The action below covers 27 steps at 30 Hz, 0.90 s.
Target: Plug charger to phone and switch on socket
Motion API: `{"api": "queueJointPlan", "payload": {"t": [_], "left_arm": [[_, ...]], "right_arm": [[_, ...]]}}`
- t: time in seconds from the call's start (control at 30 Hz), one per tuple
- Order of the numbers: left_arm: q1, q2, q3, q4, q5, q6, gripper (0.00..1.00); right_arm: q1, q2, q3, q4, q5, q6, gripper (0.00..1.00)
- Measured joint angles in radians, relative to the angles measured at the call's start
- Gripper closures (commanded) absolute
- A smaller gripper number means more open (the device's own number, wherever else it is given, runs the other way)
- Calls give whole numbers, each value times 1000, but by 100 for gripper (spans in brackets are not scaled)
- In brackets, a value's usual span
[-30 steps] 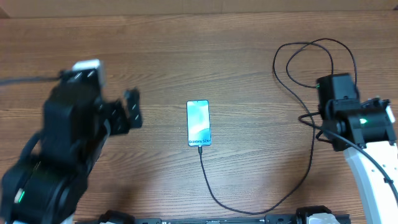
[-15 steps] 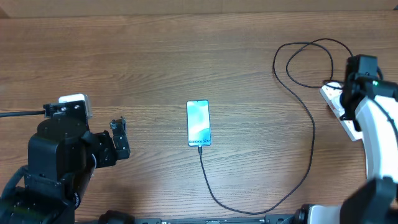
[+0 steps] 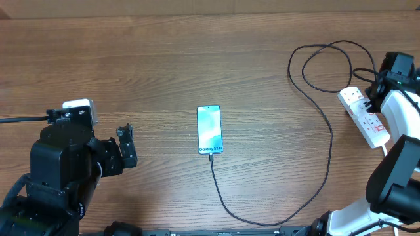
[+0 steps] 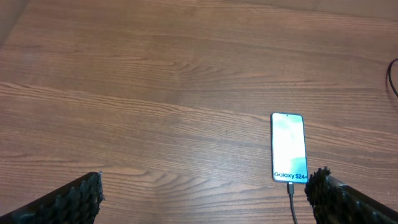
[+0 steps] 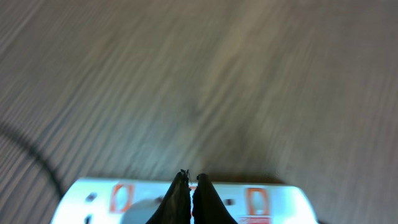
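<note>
The phone [image 3: 210, 130] is lying mid-way along the worktop [image 3: 164, 52], with the charger [image 3: 328, 151] apparently seated in its lower edge. The right gripper [image 5: 189, 193], fingers pressed together, is hovering over the socket [image 3: 364, 117] at the worktop's right edge (probably forming one tip for the switch). The left gripper [image 4: 202, 186] is idling, spread wide.

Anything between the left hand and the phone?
Nothing. Only bare table lies between the left hand and the phone, as the overhead and left wrist views show.
</note>
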Motion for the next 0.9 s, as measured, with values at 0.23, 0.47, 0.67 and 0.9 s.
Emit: {"api": "queueJointPlan", "payload": {"t": [0.23,0.47,0.67,0.9], "left_arm": [[0,-1,0,0,0,0,0],[0,-54,-5,0,0,0,0],[20,-180,-5,0,0,0,0],[154,-312,-5,-1,-1,0,0]], "right_arm": [[-2,0,0,4,-77,-100,96],[-38,14,0,24,-94,-124,96],[-81,15,-2,27,-132,-129,96],[-95,34,-58,70,-181,-145,96]]}}
